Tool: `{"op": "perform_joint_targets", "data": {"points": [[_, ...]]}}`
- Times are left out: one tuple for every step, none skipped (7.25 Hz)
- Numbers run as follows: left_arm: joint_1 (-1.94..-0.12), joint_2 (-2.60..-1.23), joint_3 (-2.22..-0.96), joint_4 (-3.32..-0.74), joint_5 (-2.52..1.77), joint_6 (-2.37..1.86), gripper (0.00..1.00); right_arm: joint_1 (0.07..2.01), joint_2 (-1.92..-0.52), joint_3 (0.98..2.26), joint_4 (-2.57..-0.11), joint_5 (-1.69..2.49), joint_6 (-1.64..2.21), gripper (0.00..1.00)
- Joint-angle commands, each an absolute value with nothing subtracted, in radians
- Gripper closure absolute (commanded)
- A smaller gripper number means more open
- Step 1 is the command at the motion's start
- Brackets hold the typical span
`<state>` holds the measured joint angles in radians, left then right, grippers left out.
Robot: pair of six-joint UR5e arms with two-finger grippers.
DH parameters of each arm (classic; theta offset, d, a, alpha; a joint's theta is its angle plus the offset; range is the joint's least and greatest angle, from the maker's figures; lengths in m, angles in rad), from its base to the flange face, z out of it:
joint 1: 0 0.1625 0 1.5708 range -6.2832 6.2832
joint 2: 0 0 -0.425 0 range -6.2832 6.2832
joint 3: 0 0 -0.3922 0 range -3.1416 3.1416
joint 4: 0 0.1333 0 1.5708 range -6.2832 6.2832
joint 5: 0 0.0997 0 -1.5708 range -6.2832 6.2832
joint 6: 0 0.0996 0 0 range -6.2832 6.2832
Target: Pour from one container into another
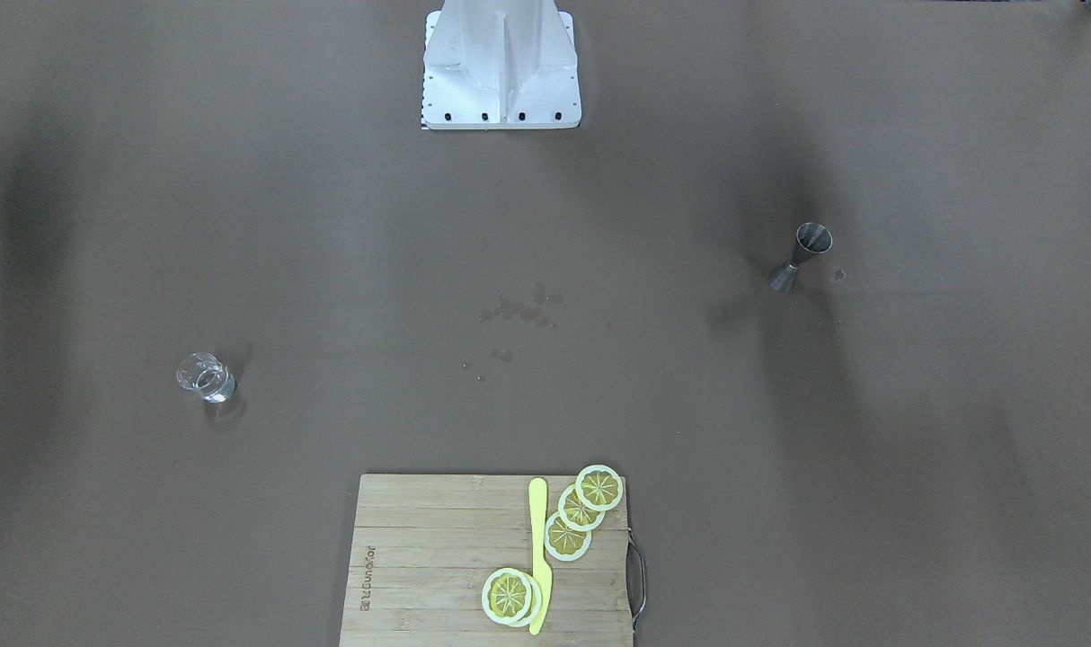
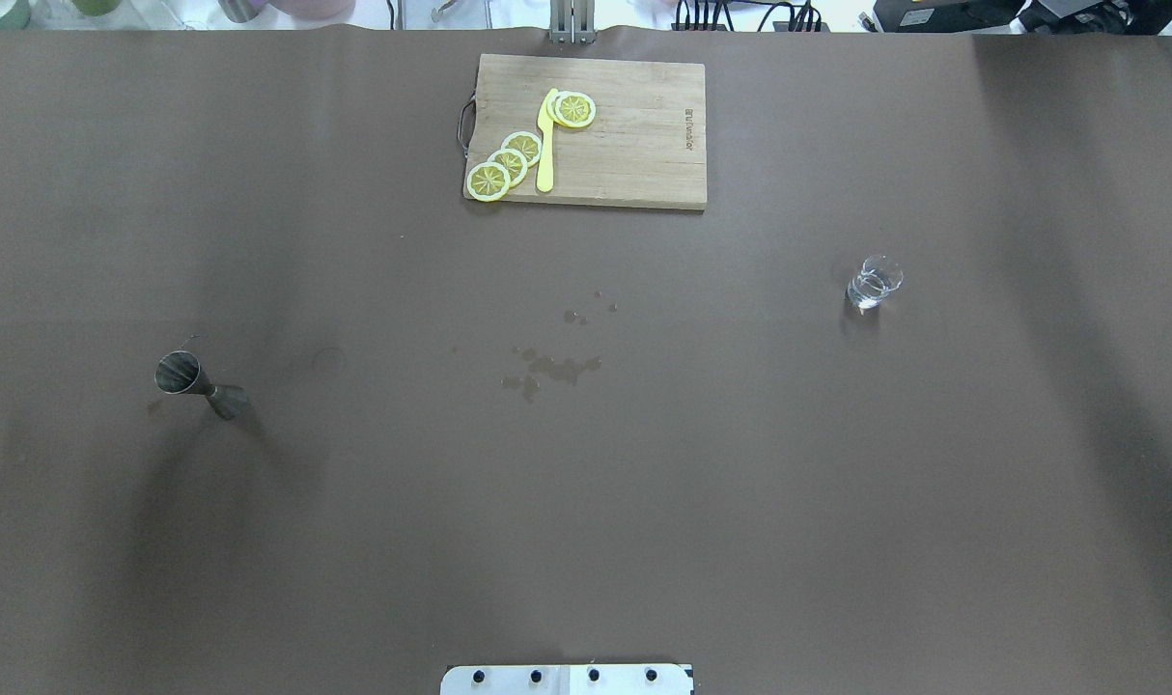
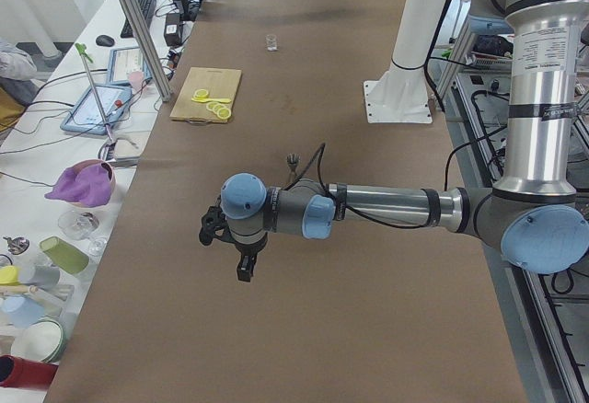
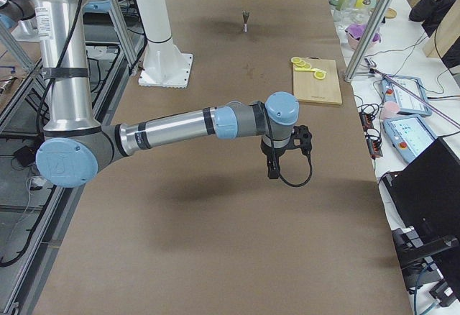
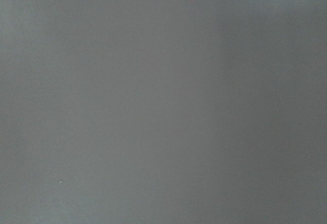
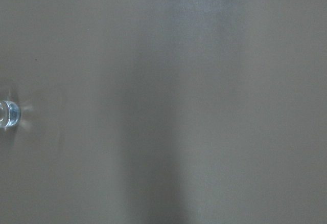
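Note:
A steel jigger (image 1: 802, 258) (image 2: 195, 381) stands upright on the brown table on the robot's left side, small in the exterior left view (image 3: 293, 158). On the robot's right side stands a clear shot glass (image 1: 206, 377) (image 2: 874, 283) with some liquid in it; it also sits at the left edge of the right wrist view (image 6: 7, 114). My left gripper (image 3: 244, 271) hangs above the table, on the near side of the jigger and apart from it. My right gripper (image 4: 273, 172) hangs above the table too. Both show only in side views, so I cannot tell whether they are open or shut.
A wooden cutting board (image 2: 634, 154) with lemon slices (image 2: 509, 162) and a yellow knife (image 2: 545, 145) lies at the far edge. Wet spots (image 2: 552, 365) mark the table's middle. The white robot base (image 1: 501, 67) stands at the near edge.

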<state>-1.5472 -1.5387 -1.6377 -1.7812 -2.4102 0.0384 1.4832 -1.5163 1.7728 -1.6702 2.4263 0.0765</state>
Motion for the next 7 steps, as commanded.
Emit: {"op": "perform_joint_targets", "data": {"points": [[-1.499,-1.536,-1.643,-1.838,-2.41,0.035,0.02,1.464,-1.514,1.779,-1.645,2.421,0.071,0.0],[-1.497,-1.525,-1.644,-1.844,-2.411,0.037,0.02,1.45,-1.509,1.782,-1.582,2.418,0.027,0.0],[-1.497,-1.525,-1.644,-1.853,-2.404,0.035,0.02,1.439,-1.511,1.778,-1.55,2.419,-0.039,0.0],[-1.496,-1.525,-1.66,-1.852,-2.411,0.038,0.02,1.43,-1.511,1.781,-1.524,2.427,-0.131,0.0],[-1.494,-1.513,-1.728,-1.852,-2.413,0.038,0.02,1.414,-1.517,1.782,-1.459,2.428,-0.188,0.0],[-1.477,-1.485,-1.764,-1.85,-2.418,0.043,0.02,1.369,-1.52,1.789,-1.357,2.427,-0.19,0.0],[-1.456,-1.482,-1.807,-1.848,-2.478,0.038,0.02,1.327,-1.523,1.801,-1.245,2.425,-0.19,0.0]]}}
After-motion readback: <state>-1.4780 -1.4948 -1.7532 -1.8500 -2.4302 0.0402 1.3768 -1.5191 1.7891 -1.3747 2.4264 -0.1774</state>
